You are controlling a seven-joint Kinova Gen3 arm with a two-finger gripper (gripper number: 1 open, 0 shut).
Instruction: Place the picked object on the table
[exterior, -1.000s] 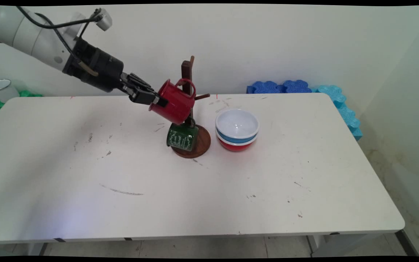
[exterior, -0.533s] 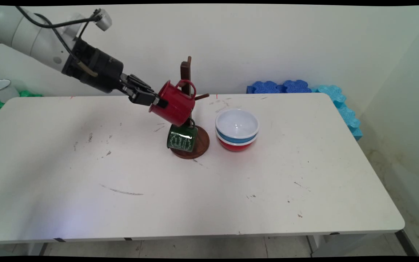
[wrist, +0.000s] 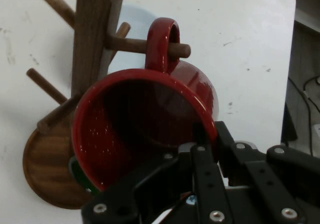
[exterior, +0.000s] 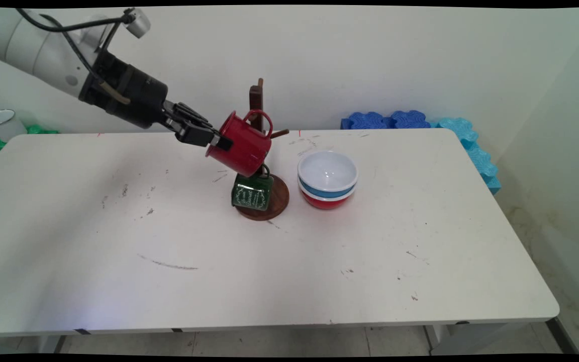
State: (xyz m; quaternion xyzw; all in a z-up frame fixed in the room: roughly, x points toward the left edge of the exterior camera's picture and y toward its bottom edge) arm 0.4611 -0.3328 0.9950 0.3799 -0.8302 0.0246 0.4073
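My gripper [exterior: 217,141] is shut on the rim of a red mug [exterior: 242,143], which hangs tilted beside a brown wooden mug tree [exterior: 256,100]. Seen from the hand, the red mug [wrist: 150,119] faces me mouth first and its handle [wrist: 162,44] is threaded over a peg [wrist: 145,45] of the tree [wrist: 92,34]. My gripper [wrist: 200,149] pinches the mug's wall, one finger inside and one outside. A green mug [exterior: 252,192] hangs lower on the tree, over its round base [exterior: 277,198]; only a green sliver [wrist: 80,176] shows in the hand view.
A stack of bowls [exterior: 327,178], white over blue over red, stands just right of the tree. Blue foam blocks [exterior: 410,120] lie along the table's far right edge. A white cup [exterior: 0,123] and green items sit beyond the far left corner.
The arm has shifted slightly up and left, the red mug has sunk a little with its handle on the peg, and the tree with the green mug has nudged slightly.
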